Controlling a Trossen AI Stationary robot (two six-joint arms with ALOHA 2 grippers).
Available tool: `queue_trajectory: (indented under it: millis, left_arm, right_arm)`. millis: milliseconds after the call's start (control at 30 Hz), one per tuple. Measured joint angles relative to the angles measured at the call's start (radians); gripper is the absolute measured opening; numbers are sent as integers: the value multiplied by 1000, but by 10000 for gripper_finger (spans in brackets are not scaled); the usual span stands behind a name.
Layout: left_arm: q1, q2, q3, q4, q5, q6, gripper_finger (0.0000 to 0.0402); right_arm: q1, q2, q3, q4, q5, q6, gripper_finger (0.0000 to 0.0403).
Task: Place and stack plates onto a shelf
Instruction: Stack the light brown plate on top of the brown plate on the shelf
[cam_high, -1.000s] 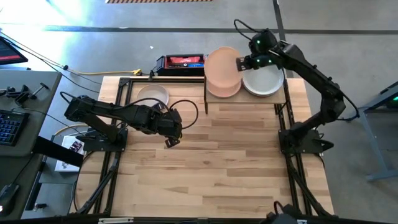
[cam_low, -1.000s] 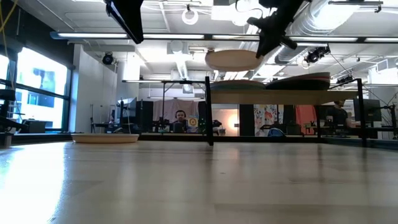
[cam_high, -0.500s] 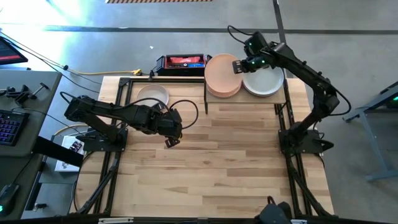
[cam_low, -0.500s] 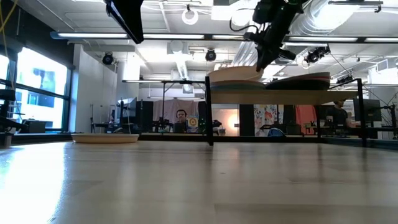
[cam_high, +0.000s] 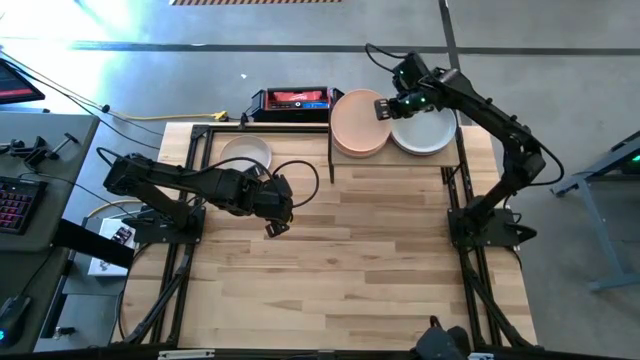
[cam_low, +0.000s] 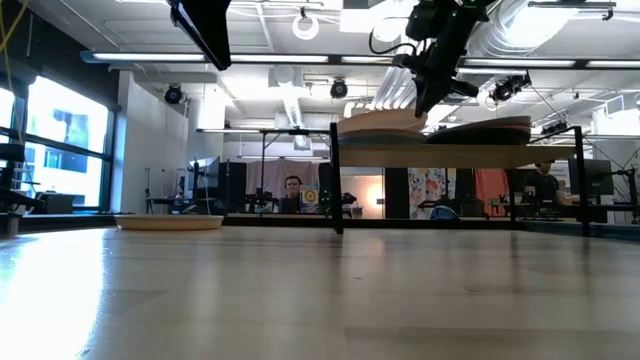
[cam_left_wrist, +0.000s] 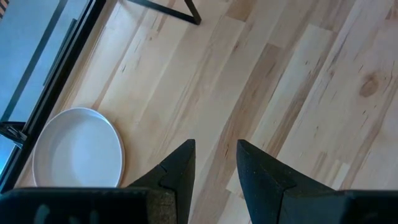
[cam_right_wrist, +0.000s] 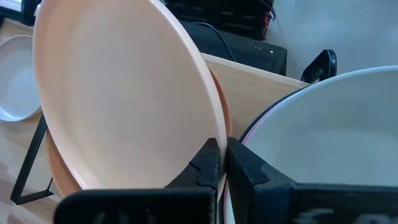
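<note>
Now peach plate (cam_high: 357, 122) sits on the peach stack on the shelf (cam_high: 345, 159), just beside the white stack (cam_high: 424, 133). Right hand (cam_high: 383, 107) pinches its rim on the white-stack side, fingers pressed together. White plate (cam_high: 246, 153) lies on the bench (cam_high: 360, 260) off the shelf, nearer the left hand (cam_high: 274, 226), which hangs spread, empty.

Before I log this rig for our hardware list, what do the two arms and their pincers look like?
Both arms are dark, jointed tubes on black frame bases. The left pincer has two dark tapered fingers, and a black cable loops beside its wrist. The right pincer has blocky dark fingers; green lights glow on its wrist, with a cable arching above.
</note>
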Motion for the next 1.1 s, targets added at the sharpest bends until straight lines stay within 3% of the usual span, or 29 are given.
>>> queue_trajectory:
  millis: [433,733,933,1100]
  left_arm:
    - [0,0,0,0,-6,0,106]
    - [0,0,0,1,-6,0,106]
    - [0,0,0,1,-7,0,106]
    - [0,0,0,1,-7,0,106]
  right_arm:
    - [0,0,0,7,-1,-12,1]
    - [0,0,0,10,-4,-18,52]
    - [0,0,0,8,-9,-46,59]
    - [3,0,0,-7,-134,-63,60]
